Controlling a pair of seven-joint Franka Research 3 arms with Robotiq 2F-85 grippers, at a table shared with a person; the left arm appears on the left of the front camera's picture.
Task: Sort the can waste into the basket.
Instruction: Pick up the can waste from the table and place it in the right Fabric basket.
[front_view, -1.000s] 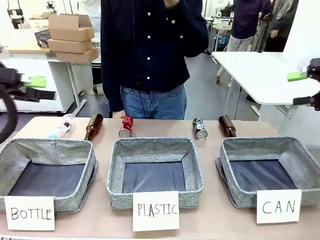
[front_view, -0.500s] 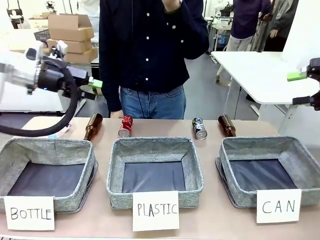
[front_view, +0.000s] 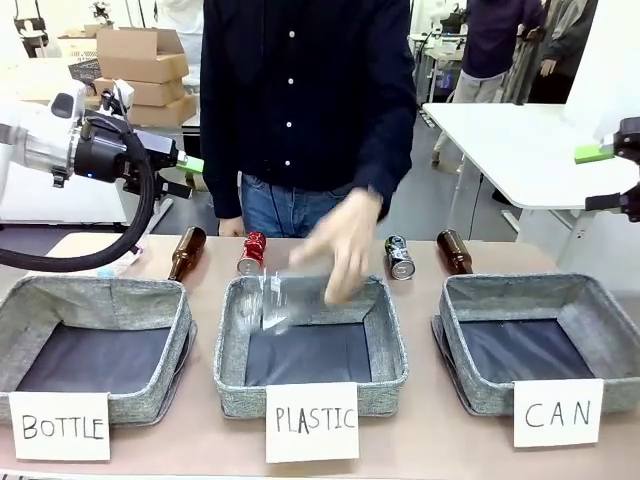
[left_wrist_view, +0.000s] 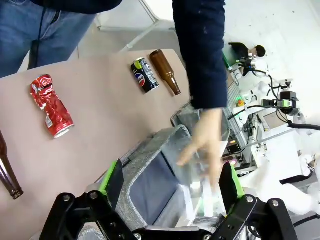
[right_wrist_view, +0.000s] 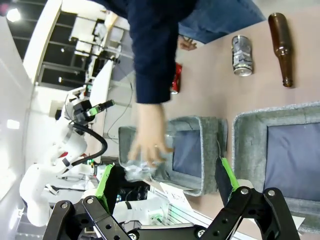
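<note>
Here we find the black can (front_view: 400, 257) beyond the basket's (front_view: 455, 330) far-left corner, the red can (front_view: 251, 252) farther left; left gripper (front_view: 190, 174) and right gripper (front_view: 598, 177) fingers wide apart, empty.

Red can (front_view: 251, 253), white print; black can (front_view: 400, 257), silver ends, green marks. Basket (front_view: 520, 287) at 4 o'clock: grey woven, dark lining; its card (front_view: 557, 412) white, black handwriting. Bottles (front_view: 187, 252) brown. Counter (front_view: 430, 440) tan. Person's shirt (front_view: 300, 90) dark navy, white buttons.

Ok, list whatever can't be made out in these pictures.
- Front view: clear item under the person's hand, motion-blurred; bottle or cup, cannot tell.
- Front view: right gripper, cut off by the picture's right edge.
- Front view: black can, print too small to read.
</note>
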